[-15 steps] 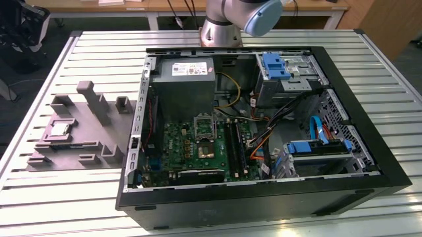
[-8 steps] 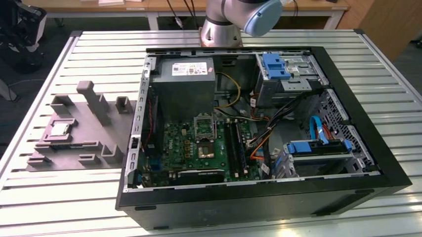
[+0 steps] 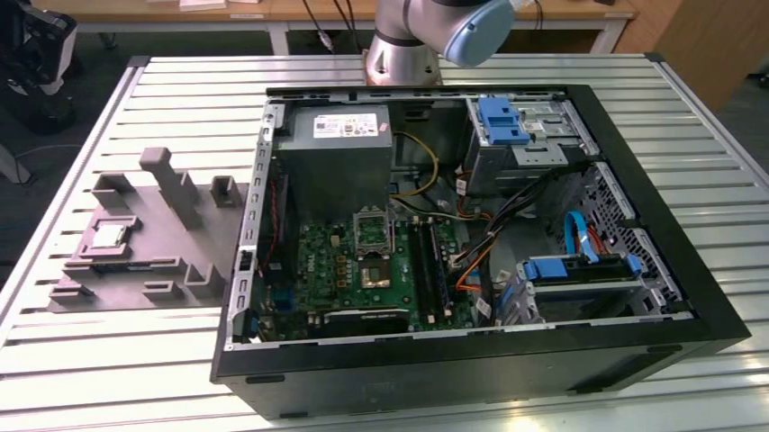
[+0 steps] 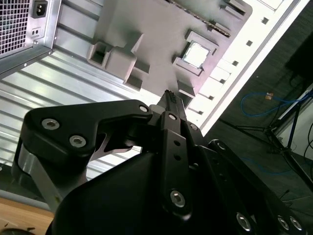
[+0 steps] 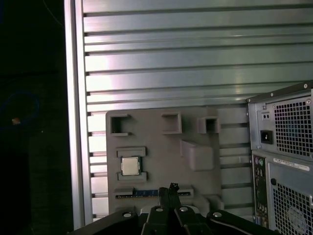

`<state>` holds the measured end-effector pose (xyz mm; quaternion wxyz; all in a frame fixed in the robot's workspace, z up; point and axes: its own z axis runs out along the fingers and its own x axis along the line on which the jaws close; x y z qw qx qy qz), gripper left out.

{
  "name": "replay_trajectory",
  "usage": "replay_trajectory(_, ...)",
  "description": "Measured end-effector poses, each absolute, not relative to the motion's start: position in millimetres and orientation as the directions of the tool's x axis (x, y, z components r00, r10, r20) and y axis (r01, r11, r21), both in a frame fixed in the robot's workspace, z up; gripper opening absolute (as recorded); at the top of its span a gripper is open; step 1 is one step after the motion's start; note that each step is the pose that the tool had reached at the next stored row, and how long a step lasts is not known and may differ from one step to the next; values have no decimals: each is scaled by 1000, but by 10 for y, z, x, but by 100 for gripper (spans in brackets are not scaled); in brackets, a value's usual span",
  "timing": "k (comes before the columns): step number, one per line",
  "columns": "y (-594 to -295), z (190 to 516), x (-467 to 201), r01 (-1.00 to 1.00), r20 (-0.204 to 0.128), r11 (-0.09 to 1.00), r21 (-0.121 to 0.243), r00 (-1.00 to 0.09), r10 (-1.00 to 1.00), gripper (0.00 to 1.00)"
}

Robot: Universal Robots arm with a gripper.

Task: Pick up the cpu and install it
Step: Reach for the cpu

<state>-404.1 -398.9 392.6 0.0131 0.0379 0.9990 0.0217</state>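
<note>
Closest to the cameras, in both wrist views, the gripper (image 4: pixel 169 98) (image 5: pixel 172 188) has its two black fingers pressed together, with nothing between them. It hangs in the air and touches nothing.

Below the fingertips lies a grey moulded holder (image 4: pixel 156 39) (image 5: pixel 156 147) with raised blocks and shallow pockets. The cpu (image 4: pixel 195 55) (image 5: pixel 129 166) rests flat in one square pocket of that holder, its silvery top facing up and a thin green rim around it. It sits lower than the gripper and off to one side of the fingertips, clearly apart from them.

Under the holder, the slatted metal table (image 5: pixel 195 73) (image 4: pixel 73 98) stretches away in pale ribs.

Farther from the gripper, on the side of the holder away from the cpu, the rear of the computer case (image 5: pixel 288 137) shows vent grilles and a power inlet.

From the exterior view, the cpu (image 3: pixel 108 236) sits on the holder (image 3: pixel 144 261) at that view's left, well apart from the open case (image 3: pixel 481 369), where a green motherboard (image 3: pixel 348 270) lies flat inside. The arm (image 3: pixel 420 36) rises behind the case.
</note>
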Motion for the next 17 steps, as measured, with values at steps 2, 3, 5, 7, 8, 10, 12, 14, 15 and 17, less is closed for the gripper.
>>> replay_trajectory(2, -3990, 3926, -4058, 75, -24, 996, 44, -997, 76, 11)
replay_trajectory(3, -3989, 3926, -4066, 75, -24, 996, 44, -997, 76, 11)
replay_trajectory(5, -3989, 3926, -4082, 75, -24, 996, 44, -997, 76, 11)
replay_trajectory(7, -3990, 3926, -4098, 75, -24, 996, 44, -997, 76, 11)
replay_trajectory(8, -3989, 3926, -4107, 75, -24, 996, 44, -997, 76, 11)
replay_trajectory(10, -3989, 3926, -4124, 75, -24, 996, 44, -997, 76, 11)
replay_trajectory(12, -3990, 3926, -4140, 75, -24, 996, 44, -997, 76, 11)
replay_trajectory(14, -3990, 3926, -4156, 75, -25, 996, 44, -997, 76, 11)
replay_trajectory(15, -3989, 3926, -4164, 75, -24, 996, 44, -997, 76, 11)
replay_trajectory(17, -3989, 3926, -4181, 75, -24, 996, 44, -997, 76, 11)
